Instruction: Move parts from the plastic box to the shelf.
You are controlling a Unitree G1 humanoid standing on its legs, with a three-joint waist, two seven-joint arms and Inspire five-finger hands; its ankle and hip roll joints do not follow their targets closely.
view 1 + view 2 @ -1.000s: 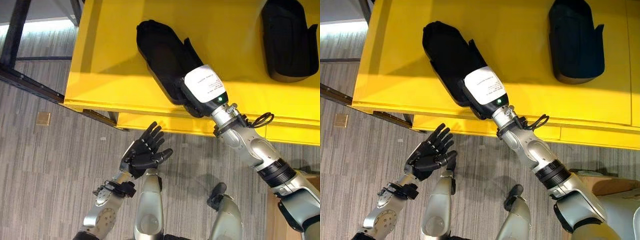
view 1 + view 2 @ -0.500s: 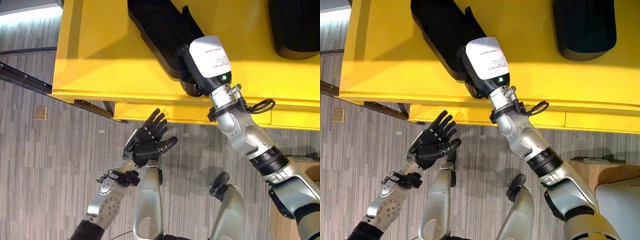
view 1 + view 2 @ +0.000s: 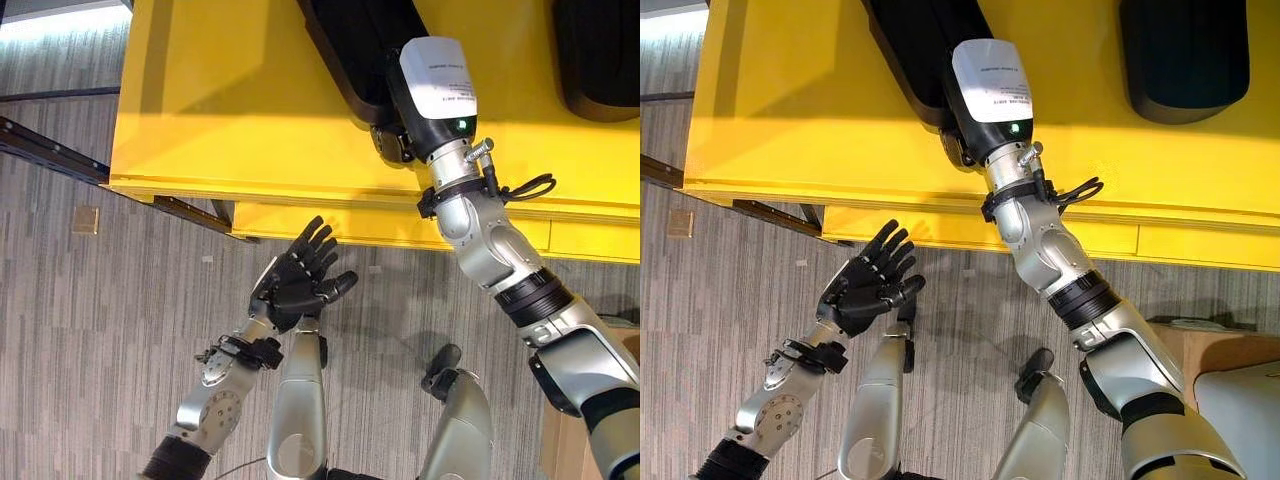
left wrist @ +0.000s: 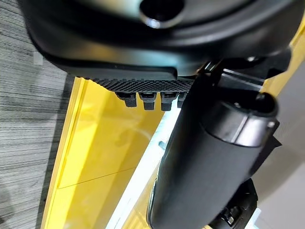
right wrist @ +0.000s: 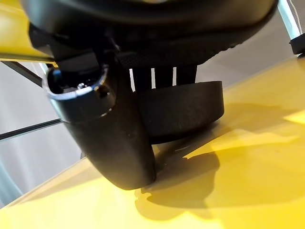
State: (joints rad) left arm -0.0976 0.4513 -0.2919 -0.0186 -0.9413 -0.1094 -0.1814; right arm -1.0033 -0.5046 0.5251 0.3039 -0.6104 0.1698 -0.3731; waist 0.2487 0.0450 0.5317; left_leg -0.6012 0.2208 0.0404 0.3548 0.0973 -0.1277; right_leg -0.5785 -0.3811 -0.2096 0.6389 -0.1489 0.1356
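Note:
A long black part (image 3: 350, 50) lies on the yellow shelf (image 3: 220, 120), reaching past the view's top edge. My right hand (image 3: 392, 142) grips its near end; in the right wrist view the thumb (image 5: 114, 138) stands in front of the part (image 5: 186, 107) and the fingers reach over behind it. The part rests on the shelf surface. My left hand (image 3: 295, 285) hovers open, palm up, over the floor just in front of the shelf's front edge, holding nothing. The yellow shelf edge (image 4: 100, 157) shows past its fingertips.
A second black part (image 3: 598, 60) lies on the shelf to the right. A dark metal frame bar (image 3: 50, 150) runs along the floor at the left, near a small tan tile (image 3: 86, 219). A brown box corner (image 3: 1200, 345) shows at the lower right.
My right hand has pushed the black part deeper onto the shelf, away from the front edge. The camera has shifted. The left hand stays open in about the same place.

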